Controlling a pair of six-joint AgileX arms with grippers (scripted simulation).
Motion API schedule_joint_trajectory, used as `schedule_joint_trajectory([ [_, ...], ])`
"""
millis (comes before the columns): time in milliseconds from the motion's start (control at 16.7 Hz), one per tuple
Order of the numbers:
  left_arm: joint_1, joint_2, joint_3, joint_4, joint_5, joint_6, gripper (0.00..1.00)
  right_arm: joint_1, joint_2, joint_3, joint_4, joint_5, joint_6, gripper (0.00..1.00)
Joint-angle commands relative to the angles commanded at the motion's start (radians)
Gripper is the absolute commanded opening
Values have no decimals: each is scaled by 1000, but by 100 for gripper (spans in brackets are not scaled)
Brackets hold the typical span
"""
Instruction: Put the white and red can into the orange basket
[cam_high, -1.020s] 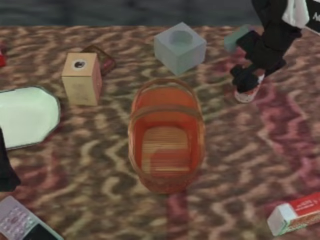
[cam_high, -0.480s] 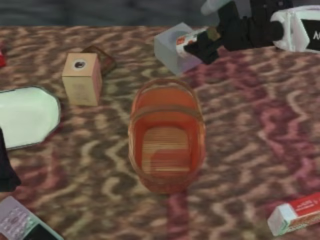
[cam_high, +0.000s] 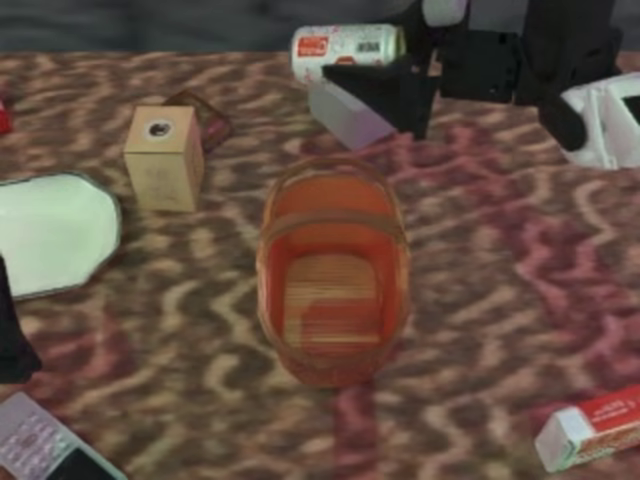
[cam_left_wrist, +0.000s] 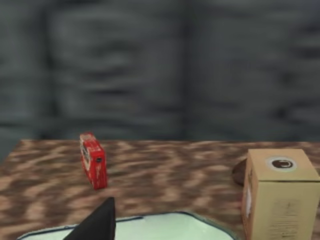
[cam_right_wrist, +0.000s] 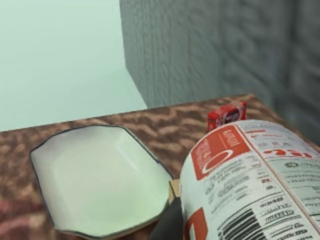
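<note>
From above, at the table's far edge, the right gripper (cam_high: 385, 62) is clamped on the white and red can (cam_high: 345, 47), lying sideways beyond the orange basket (cam_high: 333, 272), the left arm parked at the left edge, while the right wrist view shows the can's label (cam_right_wrist: 250, 185) close up above a pale tray (cam_right_wrist: 95, 180).

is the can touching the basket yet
Apart. The top view shows the white and red can carried by the right gripper near the table's far edge, patterned table between it and the orange basket.
</note>
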Motion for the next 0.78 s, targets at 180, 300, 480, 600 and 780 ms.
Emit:
schedule_joint_trajectory([
  [180,0,0,0,0,0,0,100,12,-53,-99,154,-93,52,0],
  [300,0,0,0,0,0,0,100,17,-72,-134,203,-126,70,0],
  [480,0,0,0,0,0,0,100,17,-75,-140,212,-132,73,0],
  [600,0,0,0,0,0,0,100,12,-71,-137,210,-131,74,0],
  [780,0,0,0,0,0,0,100,15,-35,-142,251,-134,73,0],
])
